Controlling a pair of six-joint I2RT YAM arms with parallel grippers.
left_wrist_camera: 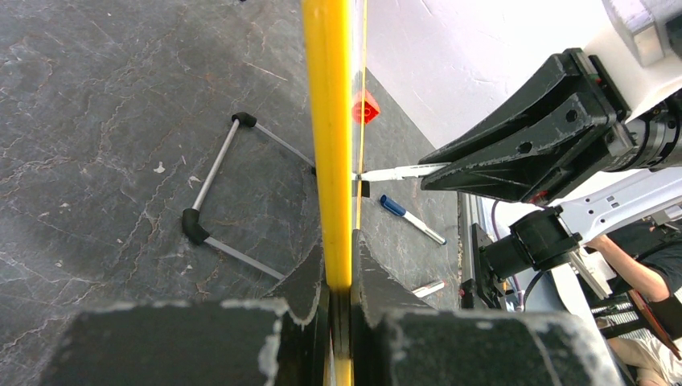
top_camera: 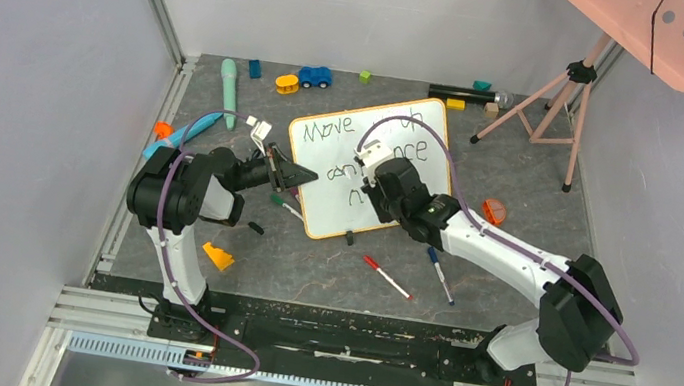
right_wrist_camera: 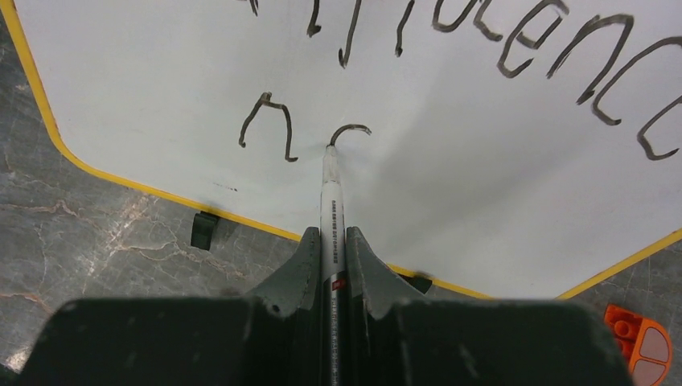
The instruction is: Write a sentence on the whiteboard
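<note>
The whiteboard [top_camera: 320,212], white with an orange-yellow frame, stands tilted at the table's middle. My left gripper [top_camera: 305,176] is shut on its left edge; in the left wrist view the jaws [left_wrist_camera: 339,265] pinch the yellow frame [left_wrist_camera: 326,121]. My right gripper [top_camera: 372,199] is shut on a white marker [right_wrist_camera: 330,201], fingertips midpoint [right_wrist_camera: 332,241]. The marker tip touches the board at the end of a short curved stroke. The sentence [top_camera: 319,131] reads "Move" in the top row, a longer word below, and an "n" [right_wrist_camera: 287,137] in the third row.
A red-capped marker [top_camera: 387,277] and a blue-capped one [top_camera: 440,274] lie in front of the board, and a green-capped one [top_camera: 284,205] lies by its left corner. An orange piece [top_camera: 493,211] lies right of the board and a yellow wedge [top_camera: 218,256] near the left arm. Toys and a tripod [top_camera: 553,102] stand at the back.
</note>
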